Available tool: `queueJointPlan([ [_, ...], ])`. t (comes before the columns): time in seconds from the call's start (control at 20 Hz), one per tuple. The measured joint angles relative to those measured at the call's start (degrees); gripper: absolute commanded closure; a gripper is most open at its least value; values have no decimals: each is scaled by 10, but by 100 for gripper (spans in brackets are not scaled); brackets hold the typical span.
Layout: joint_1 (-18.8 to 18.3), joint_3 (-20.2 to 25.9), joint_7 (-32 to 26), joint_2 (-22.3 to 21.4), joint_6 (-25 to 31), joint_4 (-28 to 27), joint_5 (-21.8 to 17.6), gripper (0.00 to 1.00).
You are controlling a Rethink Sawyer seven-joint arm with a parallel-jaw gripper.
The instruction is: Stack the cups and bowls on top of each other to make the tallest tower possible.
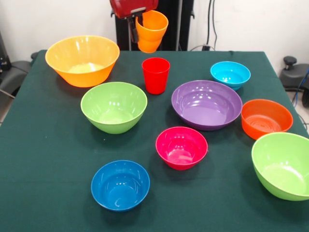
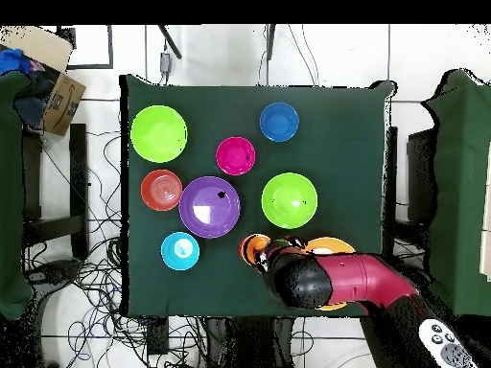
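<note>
The desk (image 1: 58, 183) is draped in a dark green cloth with a matte, faintly creased surface, and every vessel on it is glossy moulded plastic that catches the ceiling light. The red cup (image 1: 155, 75) stands upright on its own near the far middle, a smooth straight-sided tumbler with no handle and nothing stacked on it. Above and just behind it, the gripper (image 1: 136, 21) hangs in the air with its jaws clamped on the rim of the orange cup (image 1: 150, 30), which is a single tumbler with a stepped side and tilted, clear of the cloth.

The bowls all sit open side up and apart from one another. The large yellow-orange bowl (image 1: 82, 60) is at the far left, deep and wide. A lime green bowl (image 1: 114, 106) sits beside the red cup, and a second green bowl (image 1: 282, 165) lies at the near right edge. The purple bowl (image 1: 206, 104) is broad and shallow, with the light blue bowl (image 1: 230, 74) behind it and the orange bowl (image 1: 266, 118) to its right, ridged inside. The small pink bowl (image 1: 181, 147) and the dark blue bowl (image 1: 120, 184) are nearer than the purple one.
</note>
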Motion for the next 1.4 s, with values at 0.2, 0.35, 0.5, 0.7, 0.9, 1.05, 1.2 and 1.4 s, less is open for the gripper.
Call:
queueJointPlan([
  [0.2,0,0,0,0,-4,3,0,100],
  [0.35,-1,1,0,-1,-10,5,0,100],
  [0.5,-8,7,0,-2,-19,9,4,100],
  [0.7,-19,18,0,-3,-26,13,11,100],
  [0.9,-28,31,0,-3,-31,14,12,100],
  [1.05,-30,41,0,-4,-33,14,12,100],
  [1.2,-30,49,0,-4,-34,15,12,100],
  [1.4,-29,56,0,-4,-47,15,11,100],
])
